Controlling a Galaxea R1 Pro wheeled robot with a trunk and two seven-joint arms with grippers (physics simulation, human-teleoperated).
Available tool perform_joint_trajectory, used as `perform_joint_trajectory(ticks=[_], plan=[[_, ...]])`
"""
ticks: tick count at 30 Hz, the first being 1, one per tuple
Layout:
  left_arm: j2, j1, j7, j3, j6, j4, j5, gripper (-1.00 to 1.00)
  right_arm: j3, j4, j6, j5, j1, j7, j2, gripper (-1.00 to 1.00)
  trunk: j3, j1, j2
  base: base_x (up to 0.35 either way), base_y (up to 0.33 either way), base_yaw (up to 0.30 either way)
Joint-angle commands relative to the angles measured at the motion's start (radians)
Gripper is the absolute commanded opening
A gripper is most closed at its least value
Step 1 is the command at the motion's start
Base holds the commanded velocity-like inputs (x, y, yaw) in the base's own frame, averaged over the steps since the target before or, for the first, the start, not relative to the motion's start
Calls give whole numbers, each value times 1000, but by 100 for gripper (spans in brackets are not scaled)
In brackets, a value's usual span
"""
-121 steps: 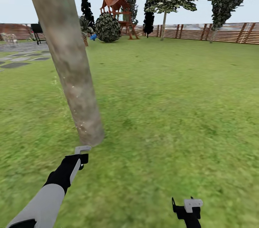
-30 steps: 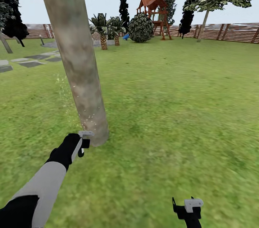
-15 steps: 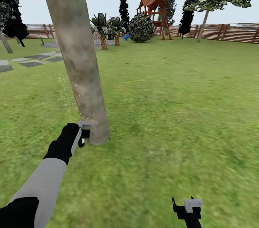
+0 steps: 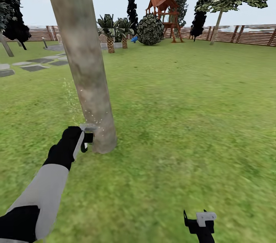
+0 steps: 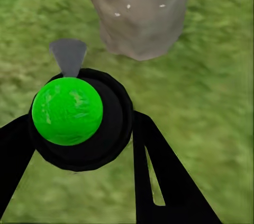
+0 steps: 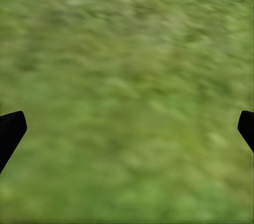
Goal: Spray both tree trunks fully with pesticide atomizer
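Beside the tree trunk (image 4: 86, 93), left claw (image 4: 87, 137) grips the atomizer (image 5: 67, 110).

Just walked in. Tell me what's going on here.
The robot stands on a garden lawn at the foot of a thick leaning tree trunk. Its left gripper is shut on the pesticide atomizer, a black sprayer with a green top, held close to the trunk's base. Whitish spray specks dot the lower trunk and the air beside it. The right gripper hangs open over bare grass, holding nothing.
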Motion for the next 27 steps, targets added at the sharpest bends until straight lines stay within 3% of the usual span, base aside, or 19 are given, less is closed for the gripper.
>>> perform_joint_trajectory(ticks=[1,4,5,10,13,16,22,27], plan=[[5,-6,-1,2,11,0,4,-100,0,0,0,0,0,0,0,100,0,0,0,-2,0,0],[31,-12,-2,4,22,0,4,-100,0,0,0,0,0,0,0,100,0,0,0,0,0,0],[28,-13,-2,3,26,-15,5,-100,0,0,0,0,0,0,0,100,0,0,0,0,0,0],[-55,-13,0,-4,83,-131,2,-100,0,0,0,0,0,0,0,100,0,0,0,0,0,0],[-50,-12,0,-4,87,-148,3,-100,0,-1,0,0,0,0,0,100,0,0,0,0,0,0],[-11,-8,-1,0,90,-155,4,-100,0,0,0,0,0,0,0,100,0,0,0,0,0,0],[-38,-7,-1,-32,92,-207,5,-100,0,0,0,0,0,0,0,100,0,0,0,-85,11,0],[-22,-10,-1,-27,92,-208,4,-100,0,-1,0,0,0,0,0,100,0,0,0,-16,2,0]])
